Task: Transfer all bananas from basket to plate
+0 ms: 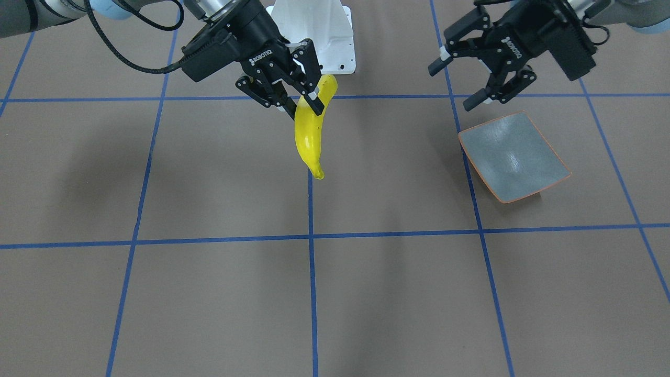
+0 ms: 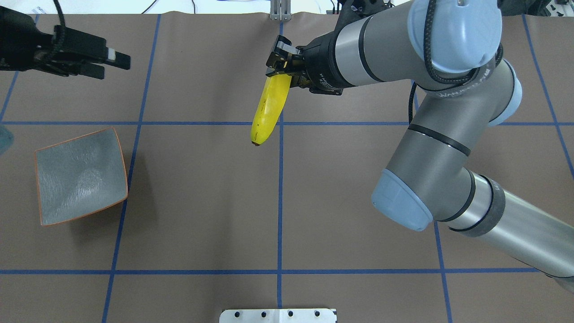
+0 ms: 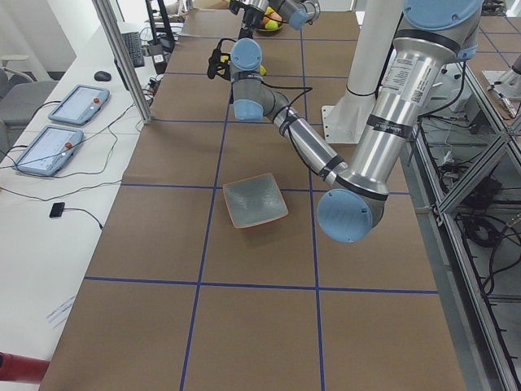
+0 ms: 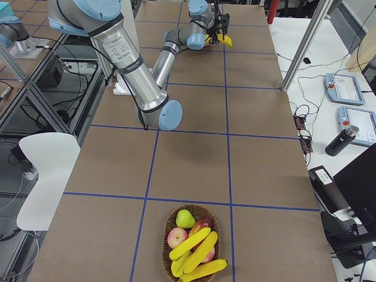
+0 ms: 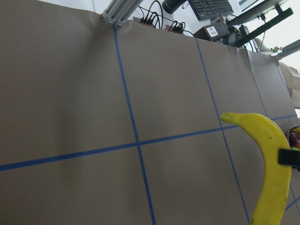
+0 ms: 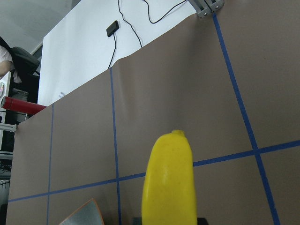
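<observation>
My right gripper is shut on the upper part of one yellow banana, which hangs lengthwise above the middle of the table. The same banana fills the bottom of the right wrist view and shows at the right of the left wrist view. The grey-green plate with its orange rim lies bare on the table's left side. My left gripper hovers open just beyond the plate, holding nothing. Four more bananas lie in the wicker basket at the table's far right end.
The basket also holds two red apples and a green pear. A white mounting base stands at the robot's side of the table. Blue tape lines cross the brown table cover. Tablets and cables lie on the side bench.
</observation>
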### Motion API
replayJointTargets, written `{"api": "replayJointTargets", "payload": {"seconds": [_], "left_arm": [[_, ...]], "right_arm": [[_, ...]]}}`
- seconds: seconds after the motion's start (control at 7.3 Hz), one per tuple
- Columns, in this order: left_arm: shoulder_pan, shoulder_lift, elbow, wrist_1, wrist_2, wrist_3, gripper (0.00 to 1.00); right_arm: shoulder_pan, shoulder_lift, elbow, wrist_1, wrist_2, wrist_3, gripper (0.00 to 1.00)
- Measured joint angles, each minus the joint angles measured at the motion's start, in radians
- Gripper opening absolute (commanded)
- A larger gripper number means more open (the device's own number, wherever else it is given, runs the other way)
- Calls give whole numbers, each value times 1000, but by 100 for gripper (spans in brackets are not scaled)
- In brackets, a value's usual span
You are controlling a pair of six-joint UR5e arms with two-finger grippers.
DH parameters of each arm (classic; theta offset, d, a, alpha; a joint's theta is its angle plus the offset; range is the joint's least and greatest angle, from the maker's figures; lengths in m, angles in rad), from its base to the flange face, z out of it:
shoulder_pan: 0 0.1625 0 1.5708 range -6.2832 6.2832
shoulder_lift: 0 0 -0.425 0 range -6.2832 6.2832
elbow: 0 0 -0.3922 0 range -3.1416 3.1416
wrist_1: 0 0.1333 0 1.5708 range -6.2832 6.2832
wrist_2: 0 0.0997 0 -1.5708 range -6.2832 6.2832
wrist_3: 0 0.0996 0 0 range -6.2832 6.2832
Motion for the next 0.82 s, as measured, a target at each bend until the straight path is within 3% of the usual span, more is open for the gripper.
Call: {"api": "replayJointTargets", "payload": {"seconds": [0.82], "left_arm": [[152,-69,4,-39,1,8,100]], "right_arm": [[-59,62,5,5,2,-2,0]]}}
